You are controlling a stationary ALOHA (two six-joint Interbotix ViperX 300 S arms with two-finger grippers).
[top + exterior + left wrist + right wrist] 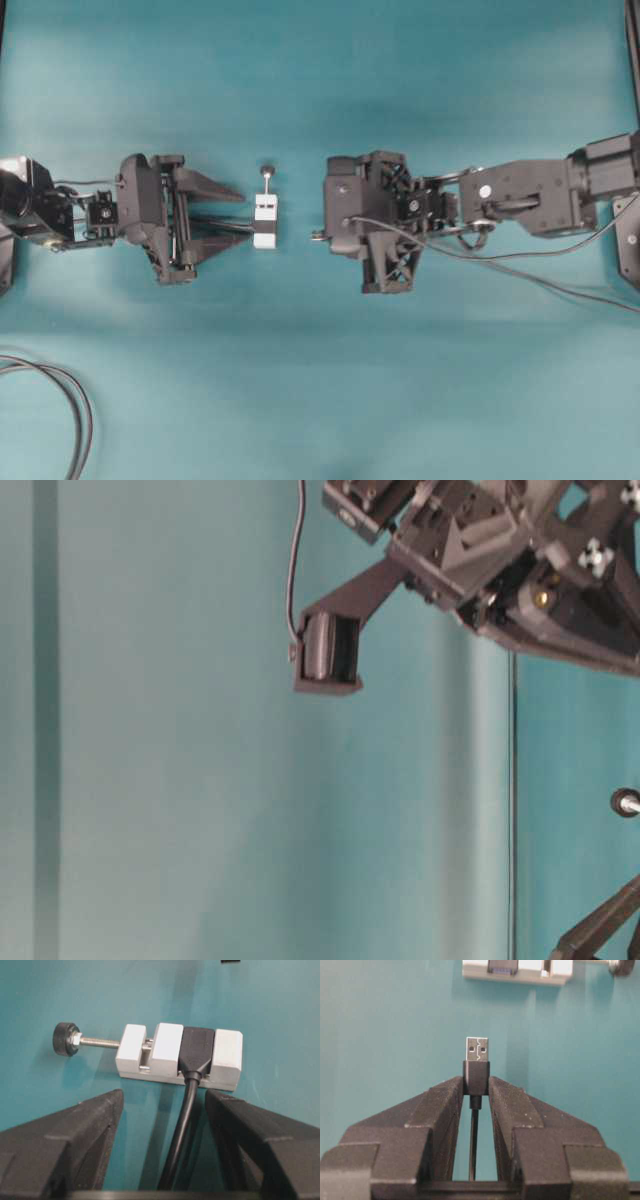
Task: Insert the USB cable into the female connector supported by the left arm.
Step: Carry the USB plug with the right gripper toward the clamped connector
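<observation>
The female connector (198, 1050) is a black socket clamped in a small white vise (227, 1055), with a screw knob (65, 1038) at its back end. It lies on the teal table (265, 222). My left gripper (164, 1097) is open just left of it. Its fingers (95, 1120) stand on either side of the black cable tail (182, 1130) and touch nothing. My right gripper (476, 1091) is shut on the USB cable's dark plug (476, 1077). The metal tip (477, 1049) points at the socket opening (502, 966), a short gap away. From overhead the plug tip (316, 236) is right of the vise.
The thin USB cable (500, 268) trails over the right arm to the right edge. A doubled black cable loop (80, 410) lies at the bottom left. The table is teal cloth.
</observation>
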